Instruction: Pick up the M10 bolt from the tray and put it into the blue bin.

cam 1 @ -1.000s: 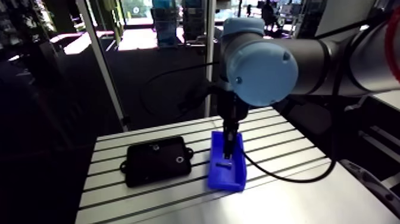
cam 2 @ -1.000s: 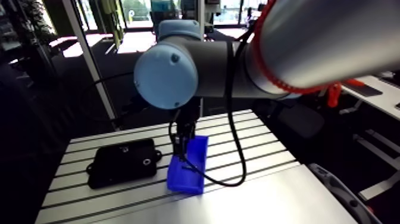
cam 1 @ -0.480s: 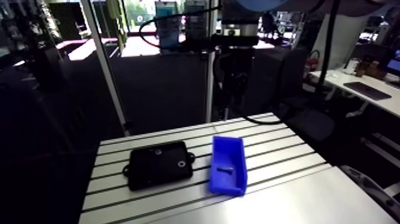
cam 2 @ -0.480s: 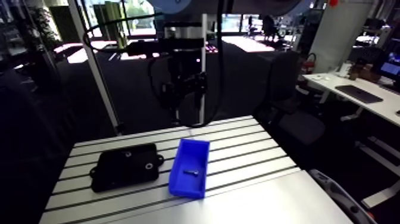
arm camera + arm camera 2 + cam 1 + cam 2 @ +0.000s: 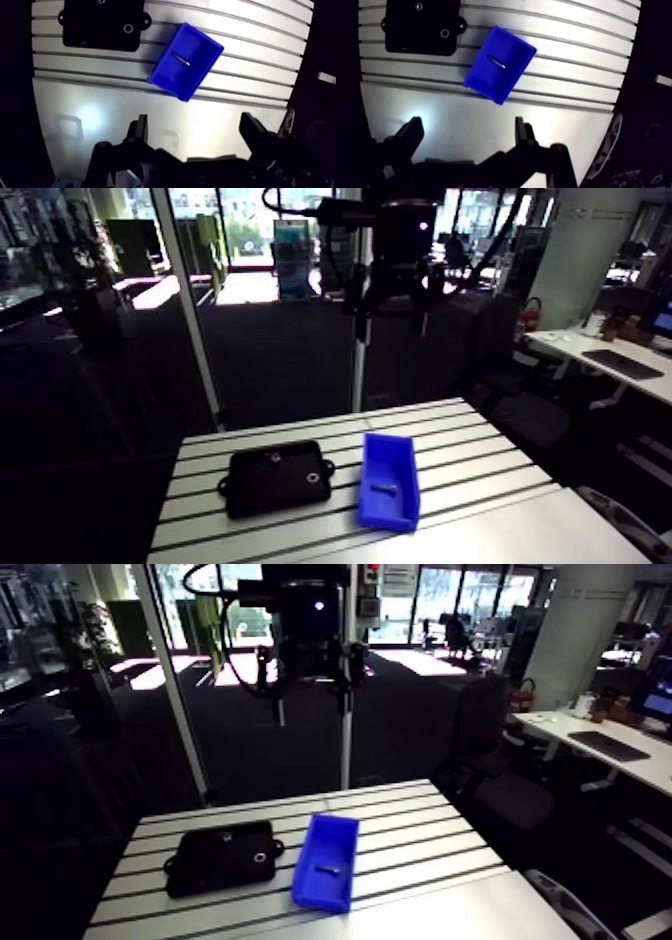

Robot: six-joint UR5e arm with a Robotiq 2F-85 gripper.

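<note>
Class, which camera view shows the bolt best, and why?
The wrist view: it looks straight down into the bin, so the bolt lies full-length against the blue floor. The arm view shows the bolt only as a small dark mark inside the bin, seen at a slant.

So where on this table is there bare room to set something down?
The smooth plate between the blue bin and the raised, open end effector is bare. So are the slotted strips on the bin's side away from the black tray. Tray and bin sit close together; the bolt lies in the bin.
</note>
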